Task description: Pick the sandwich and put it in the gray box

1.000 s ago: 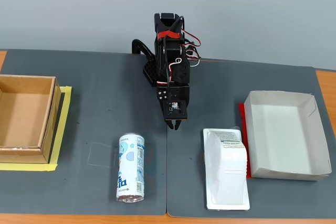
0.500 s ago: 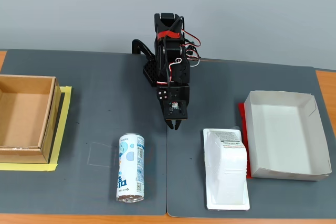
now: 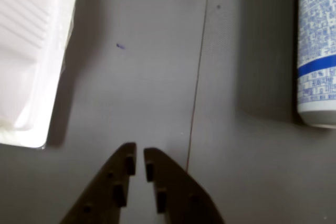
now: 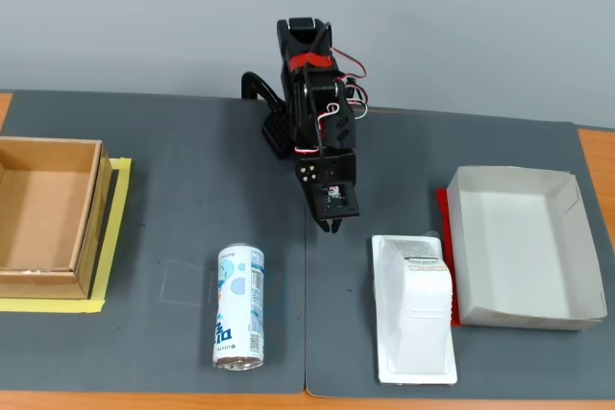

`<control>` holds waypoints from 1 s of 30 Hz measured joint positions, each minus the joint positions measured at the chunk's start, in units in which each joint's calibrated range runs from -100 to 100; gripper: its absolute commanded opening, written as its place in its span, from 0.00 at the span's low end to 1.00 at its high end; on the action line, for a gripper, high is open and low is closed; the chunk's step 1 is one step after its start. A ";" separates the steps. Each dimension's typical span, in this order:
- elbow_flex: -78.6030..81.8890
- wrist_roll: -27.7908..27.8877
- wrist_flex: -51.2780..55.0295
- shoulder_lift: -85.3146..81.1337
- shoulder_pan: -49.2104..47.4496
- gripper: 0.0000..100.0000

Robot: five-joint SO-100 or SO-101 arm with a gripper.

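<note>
The sandwich (image 4: 415, 309) is a white wedge-shaped plastic package on a flat white base with a small label at its far end; it lies on the dark mat just left of the gray box (image 4: 567, 247), a shallow pale tray with a red strip along its left side. In the wrist view the sandwich (image 3: 29, 51) fills the top left corner. My gripper (image 4: 332, 228) hangs above the mat, up and to the left of the sandwich, apart from it. In the wrist view the gripper (image 3: 139, 153) is shut with only a thin slit between its fingertips, and holds nothing.
A blue-and-white drink can (image 4: 238, 306) lies on its side left of the gripper; in the wrist view the can (image 3: 316, 45) is at the right edge. A brown cardboard box (image 4: 43, 218) on yellow tape sits at the far left. A seam (image 3: 197, 77) runs between two mats.
</note>
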 measured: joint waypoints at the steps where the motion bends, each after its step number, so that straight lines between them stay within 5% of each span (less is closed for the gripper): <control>1: -1.71 -0.05 0.00 2.29 -0.22 0.02; 16: -26.04 -2.20 -5.64 27.95 -7.89 0.02; 30: -54.15 -12.50 -5.64 54.38 -14.59 0.02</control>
